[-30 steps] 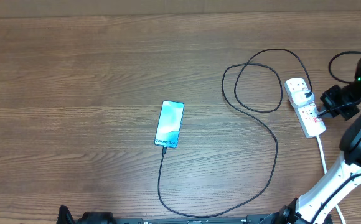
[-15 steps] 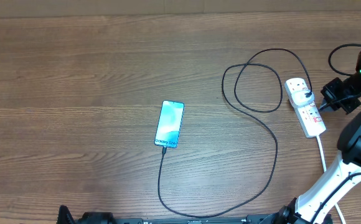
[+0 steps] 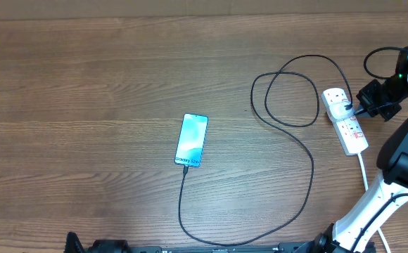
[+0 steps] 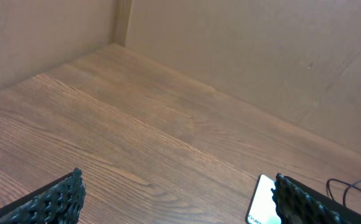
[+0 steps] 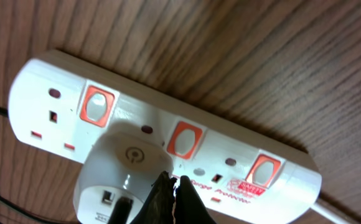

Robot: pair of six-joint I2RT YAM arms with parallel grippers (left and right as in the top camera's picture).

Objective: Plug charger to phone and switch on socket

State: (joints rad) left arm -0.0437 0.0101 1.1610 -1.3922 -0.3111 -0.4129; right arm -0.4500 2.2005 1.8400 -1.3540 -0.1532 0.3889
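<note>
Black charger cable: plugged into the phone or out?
Plugged in, apparently: the thin black cable meets the bottom edge of the slim lit blue-screen smartphone overhead.

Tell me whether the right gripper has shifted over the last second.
Yes. The right gripper has slid along the power strip, from beside its middle up to beside the white adapter.

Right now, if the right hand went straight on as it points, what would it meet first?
Probably the power strip, at its middle red switch beside the white adapter, though depth is unclear.
</note>
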